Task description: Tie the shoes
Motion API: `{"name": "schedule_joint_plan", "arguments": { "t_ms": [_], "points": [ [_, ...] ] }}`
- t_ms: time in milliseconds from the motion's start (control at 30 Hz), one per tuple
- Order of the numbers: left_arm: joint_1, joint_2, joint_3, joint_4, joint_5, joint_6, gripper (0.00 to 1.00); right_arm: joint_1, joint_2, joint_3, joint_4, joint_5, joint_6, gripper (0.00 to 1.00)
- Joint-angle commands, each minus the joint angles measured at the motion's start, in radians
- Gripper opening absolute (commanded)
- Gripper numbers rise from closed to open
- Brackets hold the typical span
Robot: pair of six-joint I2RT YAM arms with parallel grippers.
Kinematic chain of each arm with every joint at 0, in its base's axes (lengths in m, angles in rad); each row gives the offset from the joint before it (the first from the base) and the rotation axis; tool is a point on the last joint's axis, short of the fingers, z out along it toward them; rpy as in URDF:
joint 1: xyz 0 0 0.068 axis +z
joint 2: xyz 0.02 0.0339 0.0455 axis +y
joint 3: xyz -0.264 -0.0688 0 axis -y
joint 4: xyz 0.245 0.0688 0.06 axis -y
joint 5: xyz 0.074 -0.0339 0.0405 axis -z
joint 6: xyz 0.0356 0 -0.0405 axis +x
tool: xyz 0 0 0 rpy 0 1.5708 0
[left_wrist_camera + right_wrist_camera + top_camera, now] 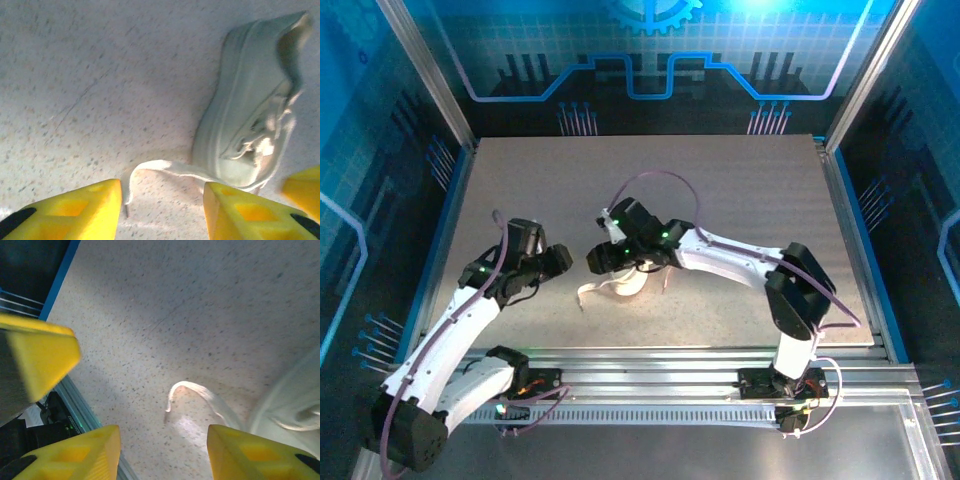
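Left gripper (162,215), own wrist view: yellow fingers (75,210) spread apart, pinching nothing. Between them we see bench (100,75) and the free tip of one lace (165,169), lying flat and slack, trailing out from the sneaker.

Right gripper (165,455), own wrist view: fingers likewise spread, nothing held. That lace arcs on the bench ahead of it and runs back to the sneaker, which is blurred in this view. From above, both grippers hang on the left-arm side of the sneaker, the right one just beside it, the left a little farther off.

Sneaker (245,115): white, low-top, resting on the bench, toe end nearer the left gripper, heel opening farther away. Eyelets are threaded, and the lacing over the tongue looks loose. We cannot tell whether it stands squarely on its sole or leans.

Progress, our judgement: nothing tied. No cross, knot or loop is visible, and no lace end is in a gripper. Everything remains: take up both ends, cross them, pull snug, form the bow. We read this as the approach to a first grasp.

Containers: the one hollow thing is the sneaker's mouth, and what we see of it looks dark and unfilled.

Beyond the sneaker: more bench, then the blue-lit back panel (640,60).
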State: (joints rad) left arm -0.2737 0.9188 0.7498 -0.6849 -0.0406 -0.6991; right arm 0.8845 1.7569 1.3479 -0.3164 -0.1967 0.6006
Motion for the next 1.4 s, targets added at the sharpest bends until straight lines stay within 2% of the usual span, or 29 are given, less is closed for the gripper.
{"name": "schedule_joint_plan", "arguments": {
  "t_ms": [0,100,200,333,600,733,800,900,967,1067,1233,1367],
  "points": [
    [0.007,-0.009,-0.078,-0.009,0.042,-0.174,0.44,-0.043,-0.060,-0.040,-0.051,0.059,-0.073,0.48],
    [0.001,0.008,-0.112,-0.011,0.065,-0.223,0.40,-0.068,-0.089,-0.063,-0.075,0.085,-0.121,0.48],
    [-0.025,0.021,-0.129,-0.055,0.049,-0.338,0.30,-0.087,-0.116,-0.083,-0.087,0.108,-0.168,0.48],
    [-0.106,0.047,-0.164,-0.009,0.035,-0.439,0.33,-0.111,-0.138,-0.115,-0.085,0.107,-0.208,0.47],
    [-0.151,0.299,-0.109,0.073,0.012,-0.329,0.45,-0.152,-0.160,-0.183,-0.038,0.059,-0.237,0.47],
    [-0.151,0.380,-0.134,0.151,0.028,-0.315,0.46,-0.166,-0.176,-0.201,-0.031,0.046,-0.266,0.47],
    [-0.150,0.395,-0.139,0.179,0.035,-0.285,0.41,-0.173,-0.186,-0.211,-0.018,0.035,-0.286,0.47],
    [-0.150,0.388,-0.106,0.138,0.016,-0.231,0.14,-0.178,-0.202,-0.226,0.010,0.001,-0.319,0.47],
    [-0.150,0.362,-0.085,0.110,0.013,-0.219,0.00,-0.178,-0.217,-0.240,0.036,-0.014,-0.324,0.46],
    [-0.150,0.304,-0.062,0.087,0.042,-0.256,0.00,-0.176,-0.252,-0.299,0.129,-0.049,-0.303,0.43],
    [-0.151,0.229,-0.040,0.101,0.134,-0.405,0.00,-0.135,-0.319,-0.448,0.345,-0.068,-0.247,0.40],
    [-0.151,0.202,-0.009,0.118,0.175,-0.475,0.00,-0.080,-0.324,-0.507,0.454,-0.070,-0.251,0.44]
  ]
}}
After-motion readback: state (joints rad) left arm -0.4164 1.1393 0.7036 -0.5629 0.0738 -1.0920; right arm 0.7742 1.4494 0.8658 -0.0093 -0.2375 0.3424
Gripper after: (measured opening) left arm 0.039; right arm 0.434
